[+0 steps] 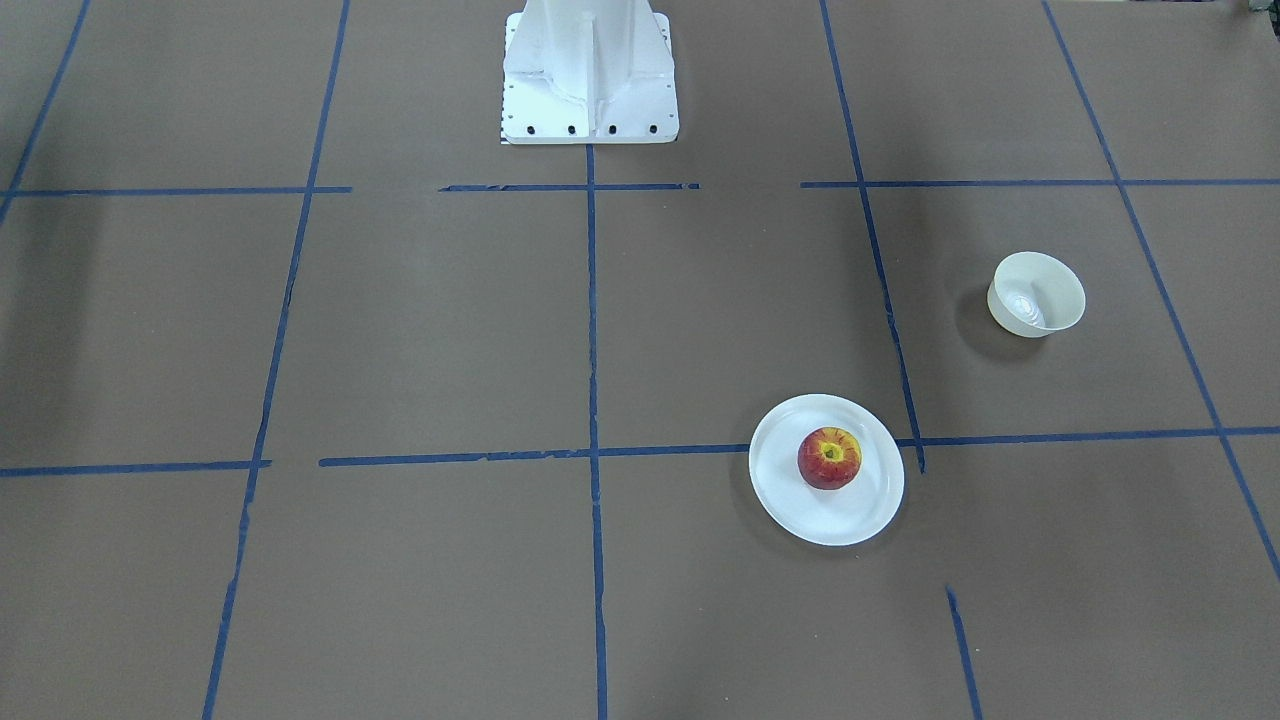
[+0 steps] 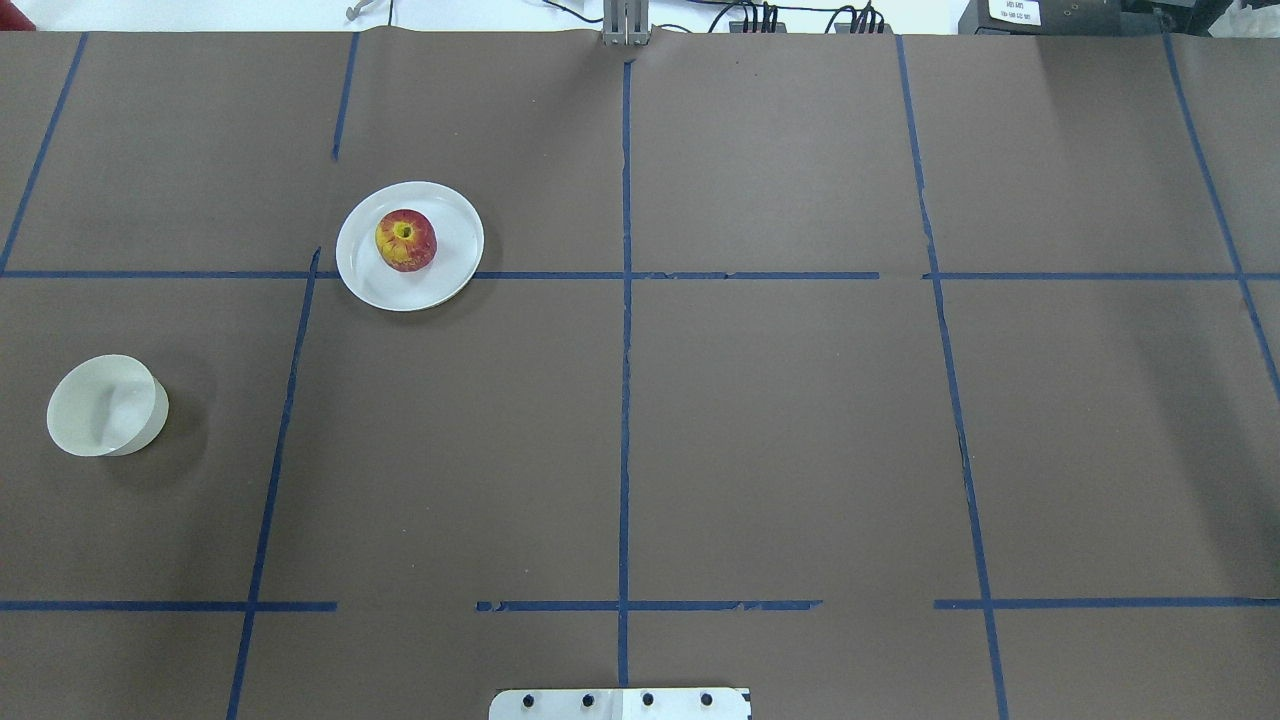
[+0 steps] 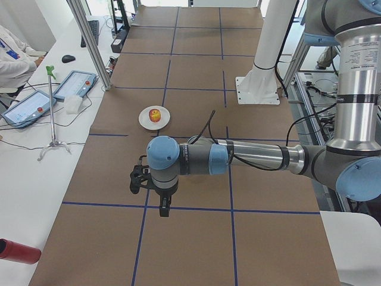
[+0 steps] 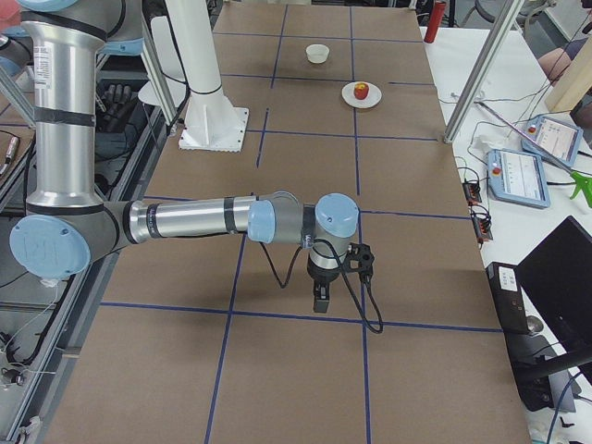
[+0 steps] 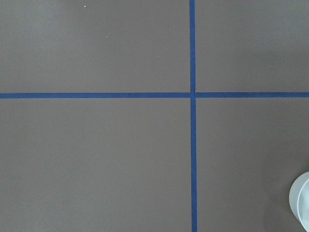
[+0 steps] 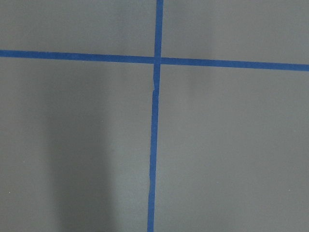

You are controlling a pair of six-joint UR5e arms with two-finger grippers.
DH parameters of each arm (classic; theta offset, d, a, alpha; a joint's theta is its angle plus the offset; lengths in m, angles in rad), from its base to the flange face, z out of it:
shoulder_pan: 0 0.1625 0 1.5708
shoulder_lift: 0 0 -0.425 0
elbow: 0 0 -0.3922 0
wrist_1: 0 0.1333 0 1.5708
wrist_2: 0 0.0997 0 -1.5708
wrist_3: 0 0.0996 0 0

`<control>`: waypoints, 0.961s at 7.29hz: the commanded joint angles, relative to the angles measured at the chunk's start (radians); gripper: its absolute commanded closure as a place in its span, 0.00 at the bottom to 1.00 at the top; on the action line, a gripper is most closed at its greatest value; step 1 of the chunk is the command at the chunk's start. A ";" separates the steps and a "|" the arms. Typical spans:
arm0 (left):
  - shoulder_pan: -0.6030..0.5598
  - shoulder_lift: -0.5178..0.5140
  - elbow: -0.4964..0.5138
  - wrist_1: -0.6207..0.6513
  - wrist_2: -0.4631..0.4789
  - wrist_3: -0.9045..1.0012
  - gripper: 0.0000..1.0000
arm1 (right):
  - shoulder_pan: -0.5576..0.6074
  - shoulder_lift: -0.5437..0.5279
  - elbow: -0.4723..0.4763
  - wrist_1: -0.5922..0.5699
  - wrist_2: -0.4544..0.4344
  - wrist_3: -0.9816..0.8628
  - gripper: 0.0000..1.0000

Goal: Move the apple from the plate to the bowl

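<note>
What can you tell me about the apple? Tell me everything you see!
The apple is small and round. It is mostly red, with a yellow patch around its stem hollow, which faces up. Its skin looks smooth with faint streaks. It sits upright near the middle of the flat white plate, and it is much smaller than the plate. Nothing else touches it. It is whole, with no bite or cut showing, and it is not yet in the bowl.

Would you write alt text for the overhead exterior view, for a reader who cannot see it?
A red apple sits on a white plate, left of centre on a brown table gridded with blue tape. An empty cream bowl stands apart, further left and nearer the camera.
</note>
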 commanded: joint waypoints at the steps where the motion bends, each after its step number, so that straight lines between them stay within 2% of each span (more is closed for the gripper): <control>1: 0.004 -0.002 0.000 -0.002 -0.003 -0.006 0.00 | 0.000 0.000 0.000 0.000 0.000 0.000 0.00; 3: 0.011 -0.004 0.005 -0.002 0.008 -0.005 0.00 | 0.000 0.000 0.000 0.000 0.000 0.000 0.00; 6: 0.022 0.014 0.016 -0.136 -0.005 -0.006 0.00 | 0.000 0.000 0.000 0.000 0.000 0.000 0.00; 7: 0.025 0.016 0.017 -0.138 -0.003 -0.006 0.00 | 0.000 0.000 0.000 0.000 0.000 0.000 0.00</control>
